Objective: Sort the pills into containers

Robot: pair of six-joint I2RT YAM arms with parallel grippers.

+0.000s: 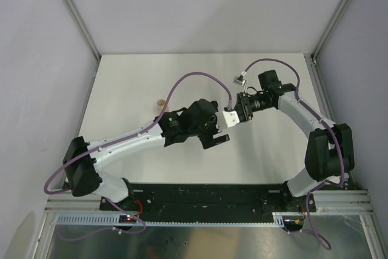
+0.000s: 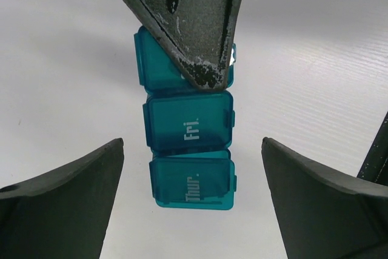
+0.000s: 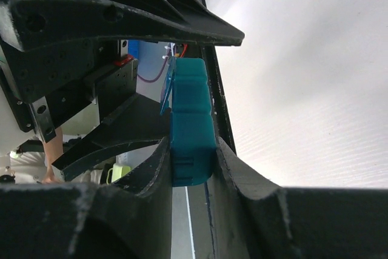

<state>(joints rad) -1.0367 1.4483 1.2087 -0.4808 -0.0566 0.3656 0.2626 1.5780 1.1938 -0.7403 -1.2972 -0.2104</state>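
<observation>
White tabletop (image 1: 121, 83) between grey walls, both arms meeting near its middle. Right hand (image 3: 193, 162) is clenched on one end compartment of the teal pill box (image 2: 189, 128) (three joined compartments; of the two lids in view, the one marked "Fri." is shut and the one marked "Thur." is ajar). Left hand (image 2: 193, 150) is released, its fingers (image 2: 66, 204) spread either side of the box, not touching it. Small orange bottle (image 1: 160, 102) stands well to the left.

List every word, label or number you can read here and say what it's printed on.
"Fri." – middle lid of the teal pill box.
"Thur." – the lid at its near end in the left wrist view.
Third lid: covered by a finger of the right gripper, unreadable.
No other readable text in any view.
</observation>
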